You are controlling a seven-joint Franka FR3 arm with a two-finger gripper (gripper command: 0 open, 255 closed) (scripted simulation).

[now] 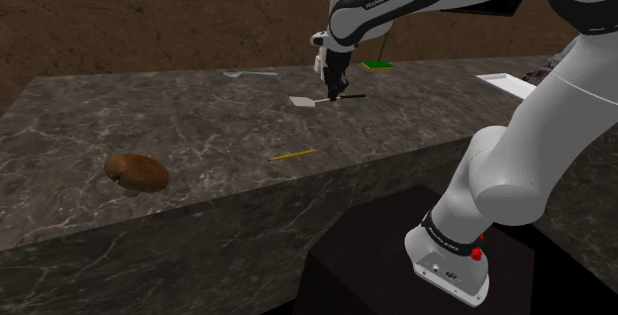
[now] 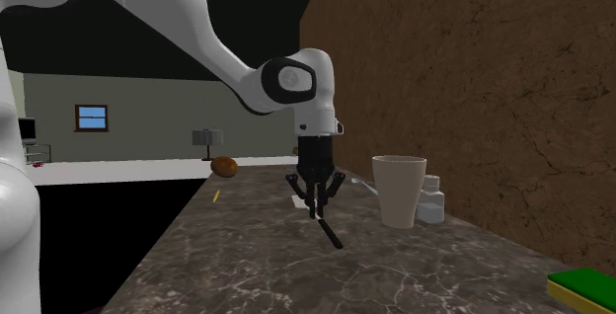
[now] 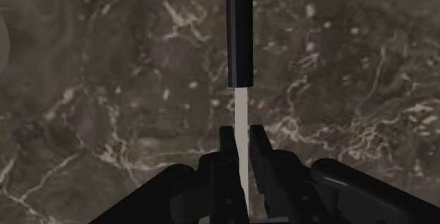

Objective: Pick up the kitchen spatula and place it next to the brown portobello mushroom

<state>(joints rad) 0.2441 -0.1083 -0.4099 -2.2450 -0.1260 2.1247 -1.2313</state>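
Spatula (image 1: pixel 305 102) first: I see it on the dark marbled counter (image 1: pixel 198 135) near the back wall, its pale blade pointing toward the shoulder view's left and its black handle running off to the right, partly covered by the gripper (image 1: pixel 337 93). From the wrist view, the gripper (image 3: pixel 241 134) has its jaws clamped on the thin pale shank, just short of where the black handle (image 3: pixel 238 32) begins; the blade end is cut off below the fingers there. In the second exterior view the gripper (image 2: pixel 316 206) points straight down and the handle (image 2: pixel 331 233) slants out from under it toward the camera, while the blade is mostly hidden behind the fingers. I cannot tell whether the spatula rests on the counter or is raised off it. The brown mushroom (image 1: pixel 137 172) sits well apart, near the counter's front edge at the shoulder view's left, and looks small and far off in the second exterior view (image 2: pixel 226 167). A thin yellow stick (image 1: pixel 294 154) lies between the two. Beside the gripper stand a pale cup (image 2: pixel 399 191) and a white bottle (image 2: pixel 430 201), the bottle half hidden by the cup. A green sponge (image 2: pixel 582 287) is cut by the frame's corner, and the arm (image 1: pixel 535 135) covers part of a white tray (image 1: pixel 500 81).
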